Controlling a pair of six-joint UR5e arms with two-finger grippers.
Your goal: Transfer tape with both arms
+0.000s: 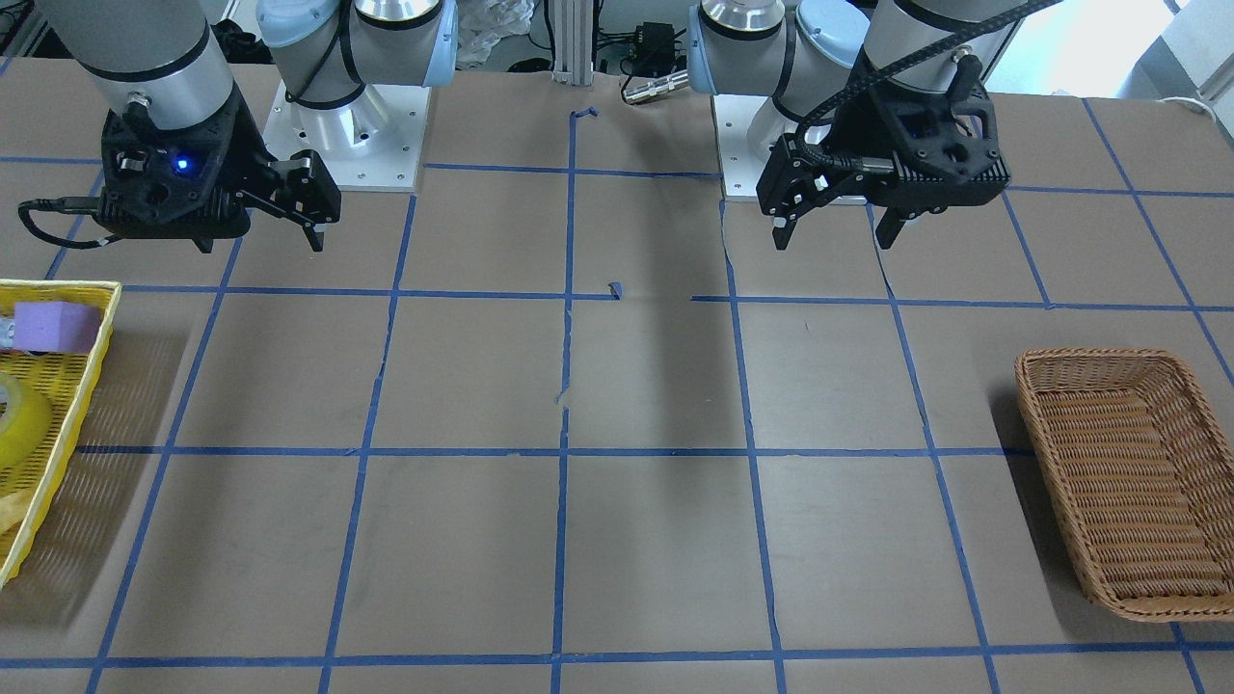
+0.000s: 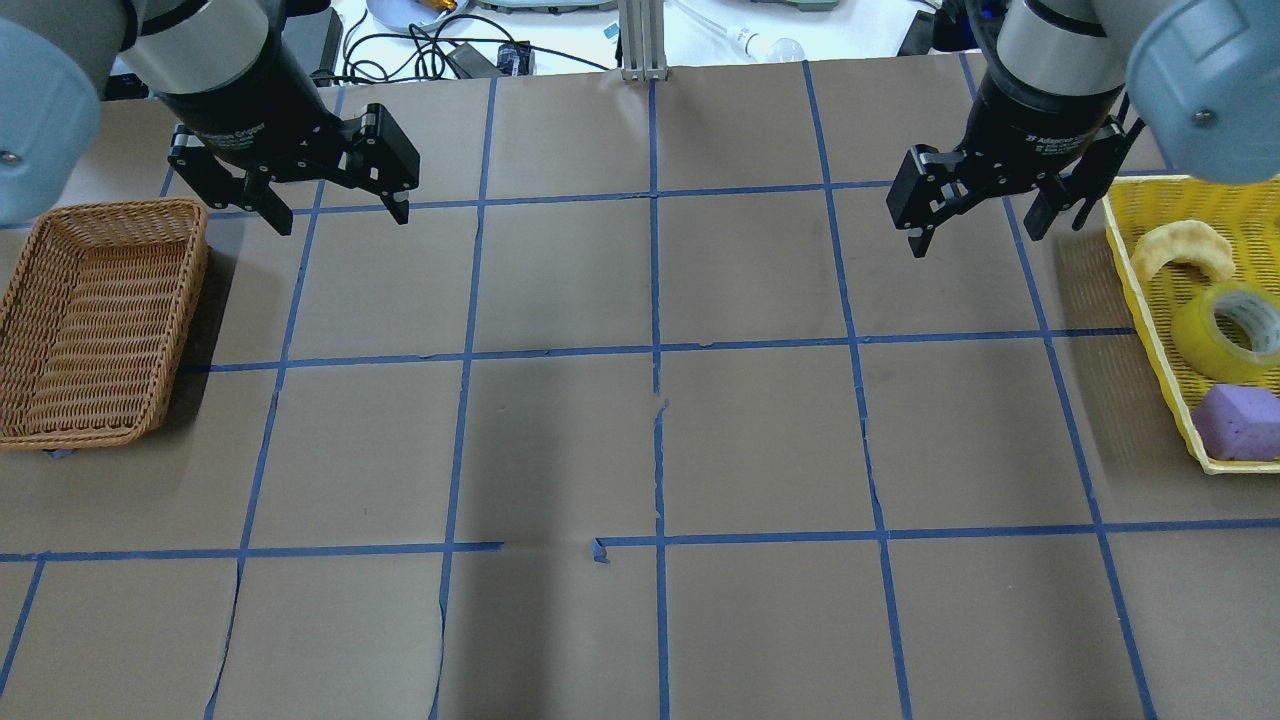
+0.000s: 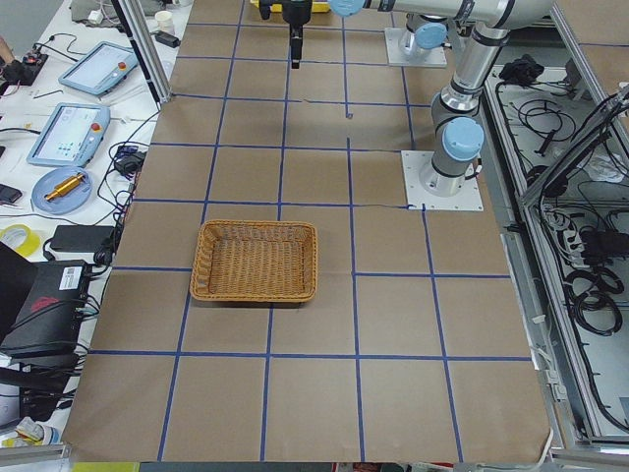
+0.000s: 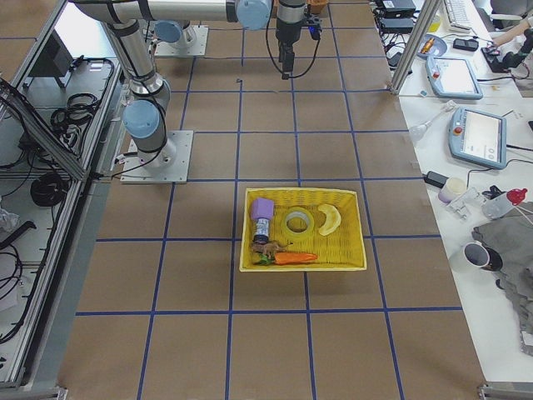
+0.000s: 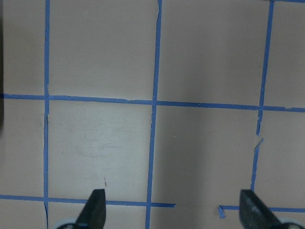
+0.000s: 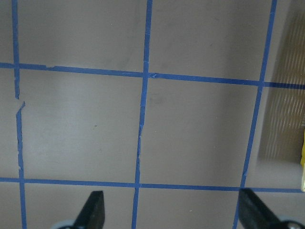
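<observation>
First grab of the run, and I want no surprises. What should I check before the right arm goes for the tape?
1. Right arm, jaws open and empty: ok.
2. Left arm, jaws open and empty: ok.
3. Tape lies in the yellow tray, hole up, uncovered: ok.
4. Room for jaws between tape and purple block: cannot tell.
5. Right jaws over the tape: not ok, they hang over the table beside the tray.
6. Wicker basket empty: ok.
</observation>
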